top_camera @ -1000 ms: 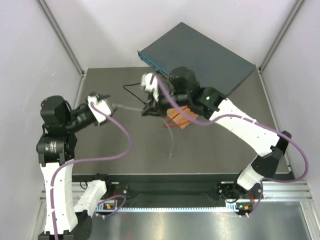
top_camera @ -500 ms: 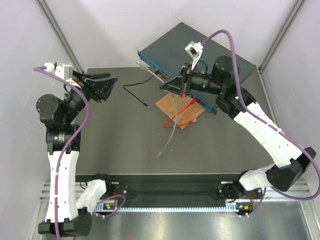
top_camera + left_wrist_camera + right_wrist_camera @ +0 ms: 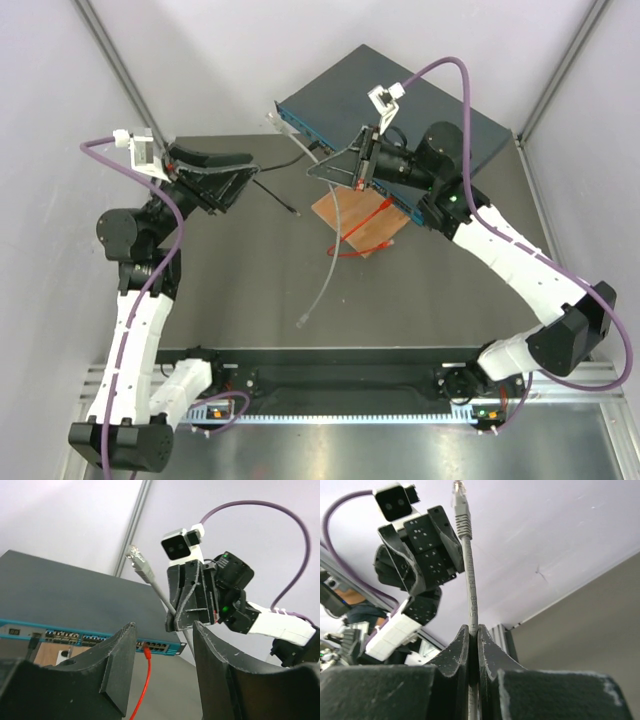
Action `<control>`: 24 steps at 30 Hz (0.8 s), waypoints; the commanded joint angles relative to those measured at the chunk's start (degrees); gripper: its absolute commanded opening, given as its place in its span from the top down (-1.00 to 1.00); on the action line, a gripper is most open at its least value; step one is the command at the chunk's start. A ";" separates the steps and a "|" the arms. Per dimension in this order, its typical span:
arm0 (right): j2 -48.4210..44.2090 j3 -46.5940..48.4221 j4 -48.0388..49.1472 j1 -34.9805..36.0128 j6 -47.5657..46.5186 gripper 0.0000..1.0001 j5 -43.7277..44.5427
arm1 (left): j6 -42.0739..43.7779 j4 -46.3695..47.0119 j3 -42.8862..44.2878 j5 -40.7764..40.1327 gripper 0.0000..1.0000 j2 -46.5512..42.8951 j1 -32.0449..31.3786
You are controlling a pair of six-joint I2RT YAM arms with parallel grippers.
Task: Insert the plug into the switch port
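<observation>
Pinching the grey cable, right gripper — plug well apart.

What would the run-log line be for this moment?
right gripper: shut on grey cable, raised | left gripper: open, empty | plug: ungripped, up in the air, not seated
</observation>
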 commanded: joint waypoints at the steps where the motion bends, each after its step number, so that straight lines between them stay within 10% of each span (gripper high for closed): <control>1: 0.22 0.21 8.03 0.65 4.13 1.00 -1.54 | -0.99 7.59 -0.80 0.08 -0.07 0.13 -1.69; 15: 0.14 3.28 -5.67 3.99 -10.28 1.00 5.83 | 7.71 5.75 -0.10 -8.62 -0.06 4.87 -13.82; 24: -4.43 1.18 -11.57 8.73 -26.80 1.00 15.23 | 8.41 3.99 0.08 -10.82 0.31 7.60 -16.29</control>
